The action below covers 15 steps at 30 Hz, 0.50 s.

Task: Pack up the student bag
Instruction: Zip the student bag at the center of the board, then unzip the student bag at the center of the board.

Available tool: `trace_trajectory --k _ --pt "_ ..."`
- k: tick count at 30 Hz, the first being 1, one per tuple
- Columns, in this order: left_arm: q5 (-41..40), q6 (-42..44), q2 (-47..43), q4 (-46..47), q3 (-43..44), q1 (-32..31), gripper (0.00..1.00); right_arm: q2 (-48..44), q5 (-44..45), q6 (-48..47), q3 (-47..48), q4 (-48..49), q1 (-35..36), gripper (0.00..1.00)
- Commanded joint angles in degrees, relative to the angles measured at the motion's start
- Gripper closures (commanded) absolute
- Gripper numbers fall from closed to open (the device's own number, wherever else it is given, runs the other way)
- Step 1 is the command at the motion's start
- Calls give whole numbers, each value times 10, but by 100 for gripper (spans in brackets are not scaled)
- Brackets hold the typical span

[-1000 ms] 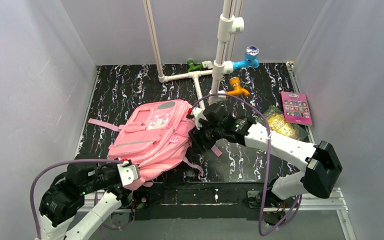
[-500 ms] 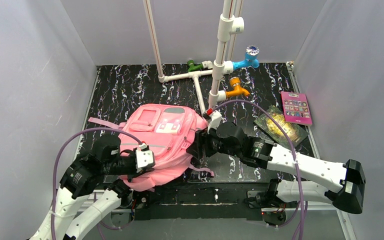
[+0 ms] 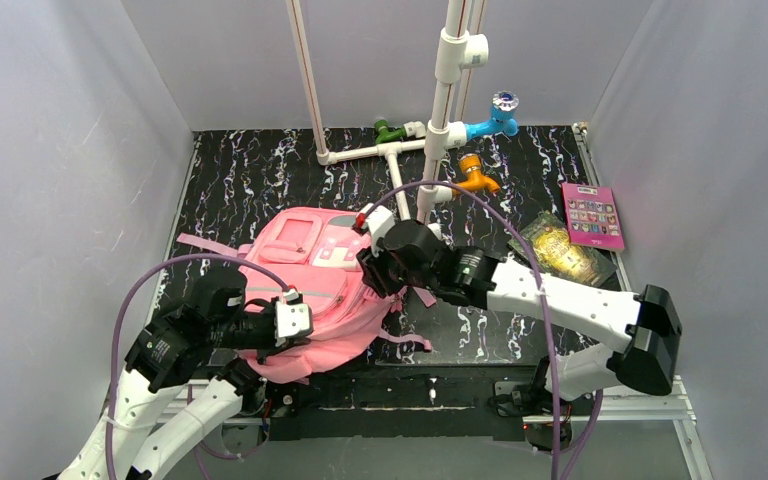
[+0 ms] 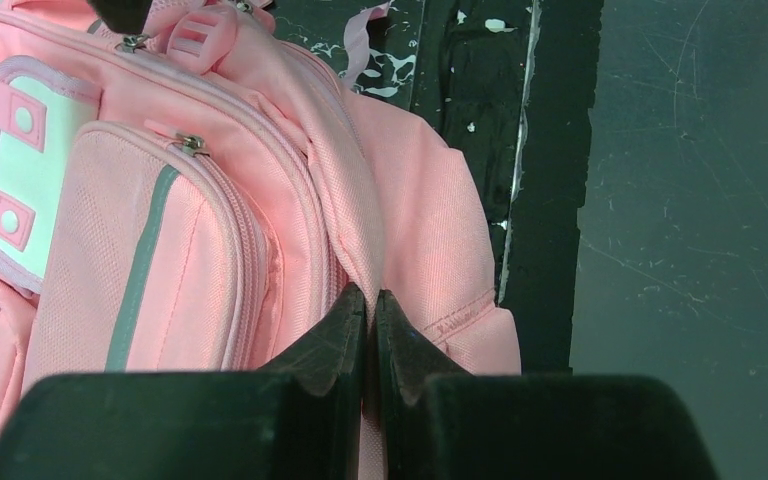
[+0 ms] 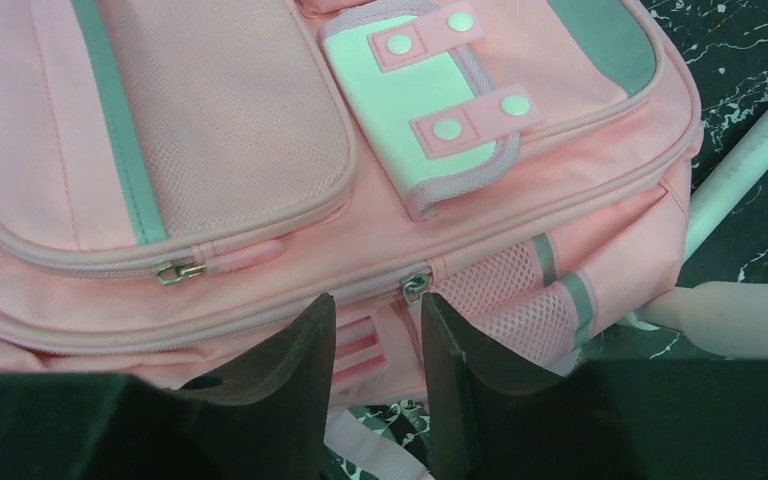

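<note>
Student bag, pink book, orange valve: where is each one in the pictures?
student bag (image 3: 295, 240): top view, front pocket.
pink book (image 3: 592, 215): top view, cover middle.
orange valve (image 3: 476, 178): top view, valve body.

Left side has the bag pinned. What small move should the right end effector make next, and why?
Probably nudge the right end effector forward so the zip pull just past its open fingers sits between them. The left end effector already pinches the backpack fabric, steadying it for unzipping.

Matt woven-cloth student bag (image 5: 210, 130), metal zip pulls (image 5: 178, 270)
</note>
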Motion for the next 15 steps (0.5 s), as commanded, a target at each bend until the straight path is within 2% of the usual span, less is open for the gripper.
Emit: trace_trajectory --k 1,15 --pt "-4 10 -6 -29 -7 -2 100 39 -5 -103 59 -47 1 57" --pt "-19 12 -12 -39 -9 -7 100 99 -84 -138 50 -58 -40 50"
